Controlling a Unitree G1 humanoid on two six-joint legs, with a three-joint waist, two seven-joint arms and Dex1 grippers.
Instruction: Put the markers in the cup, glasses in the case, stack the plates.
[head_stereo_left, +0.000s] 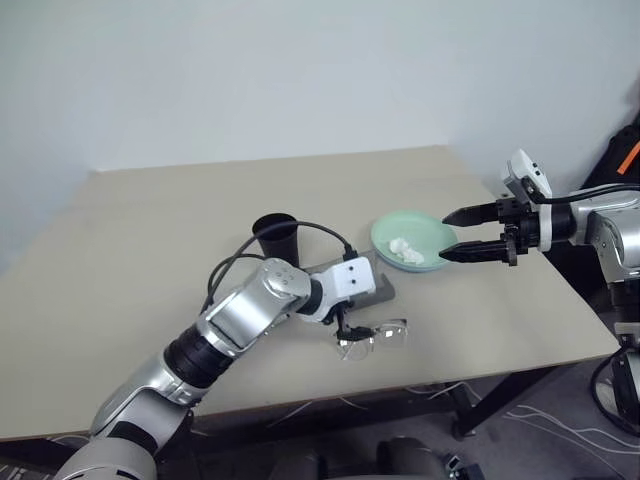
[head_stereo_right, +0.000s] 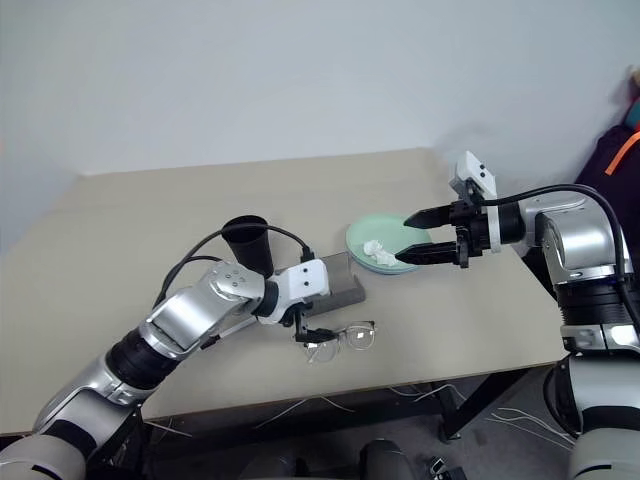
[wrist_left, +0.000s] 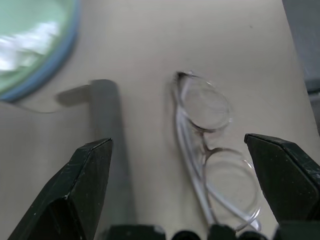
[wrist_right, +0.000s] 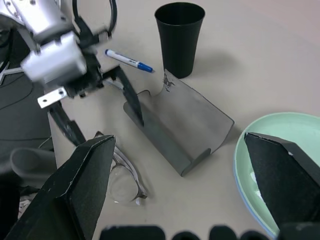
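I'm hovering the left gripper (head_stereo_right: 310, 338) right over the glasses (head_stereo_right: 345, 338), jaws spread wide and pointing steeply down, the frame's long axis lying along the gap just in front of the open case (head_stereo_right: 338, 280). My right gripper (head_stereo_right: 418, 236) is hanging open over the green plate (head_stereo_right: 372, 236), farther from the case.

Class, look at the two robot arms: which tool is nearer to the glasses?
Left. The left tool hangs open right over the glasses, which lie folded between its fingers in the wrist view. The right tool hovers open above the green plate, well away.
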